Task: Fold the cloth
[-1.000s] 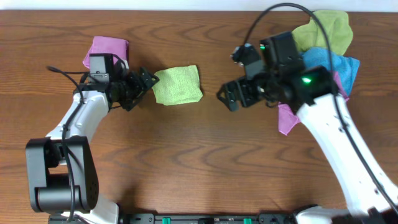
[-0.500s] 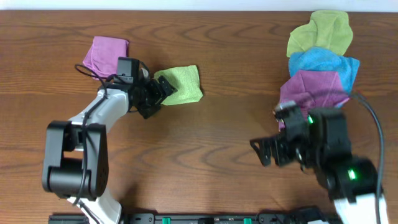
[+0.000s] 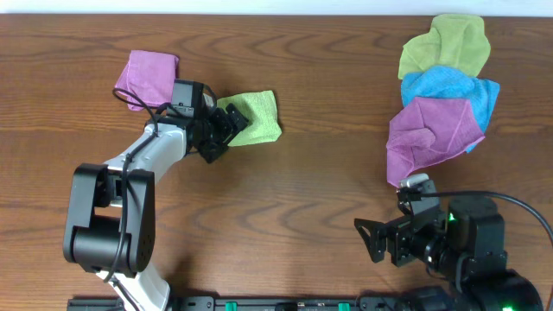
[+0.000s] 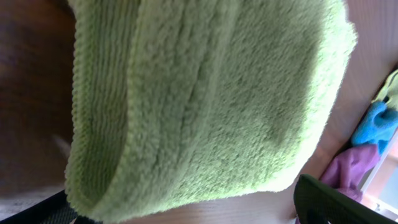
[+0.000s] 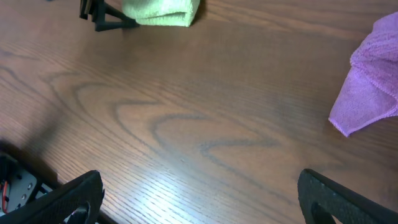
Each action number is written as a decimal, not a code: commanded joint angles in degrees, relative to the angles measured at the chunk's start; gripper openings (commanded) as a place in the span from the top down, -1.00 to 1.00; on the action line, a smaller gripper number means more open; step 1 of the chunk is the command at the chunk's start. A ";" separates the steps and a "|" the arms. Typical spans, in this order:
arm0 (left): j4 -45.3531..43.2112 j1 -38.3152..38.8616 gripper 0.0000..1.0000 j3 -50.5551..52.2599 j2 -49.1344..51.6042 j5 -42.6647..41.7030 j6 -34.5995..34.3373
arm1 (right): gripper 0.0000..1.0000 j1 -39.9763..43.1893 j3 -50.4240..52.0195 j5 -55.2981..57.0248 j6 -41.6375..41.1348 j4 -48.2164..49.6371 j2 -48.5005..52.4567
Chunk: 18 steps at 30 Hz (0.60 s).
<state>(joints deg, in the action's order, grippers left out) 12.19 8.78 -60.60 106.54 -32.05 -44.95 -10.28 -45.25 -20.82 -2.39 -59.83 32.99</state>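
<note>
The cloth (image 3: 255,119) is light lime-green and lies folded into a small rectangle on the wooden table, left of centre. It fills the left wrist view (image 4: 211,99), showing a rolled, layered edge. My left gripper (image 3: 226,130) is open at the cloth's left edge, and its fingertips (image 4: 186,211) are spread wide beside the cloth. My right gripper (image 3: 370,242) is open and empty well above the table at the near right, far from the cloth. Its fingers (image 5: 202,199) frame bare wood. The cloth also shows small at the top of the right wrist view (image 5: 163,12).
A folded purple cloth (image 3: 149,76) lies just behind the left arm. At the back right is a pile of an olive-yellow-green cloth (image 3: 445,45), a blue cloth (image 3: 454,86) and a purple cloth (image 3: 432,134), the last also in the right wrist view (image 5: 370,93).
My right arm has pulled back from the table's middle to the near right edge. My left gripper has moved right, up against the cloth's left edge.
</note>
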 commanded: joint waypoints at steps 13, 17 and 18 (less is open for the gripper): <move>-0.52 2.16 -0.90 -0.20 1.97 5.29 -3.54 | -0.99 0.50 0.44 -0.39 -0.76 -0.37 -0.09; -1.66 3.30 -0.96 -0.20 2.45 7.58 -3.56 | -0.99 0.50 0.44 -0.39 -0.76 -0.37 -0.09; -2.43 3.52 -1.00 -0.20 2.84 7.61 -3.78 | -0.98 0.50 0.44 -0.39 -0.76 -0.39 -0.09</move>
<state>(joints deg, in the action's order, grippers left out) 9.96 11.64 -60.66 107.57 -27.40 -48.25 -10.28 -45.25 -20.82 -2.39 -60.20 32.99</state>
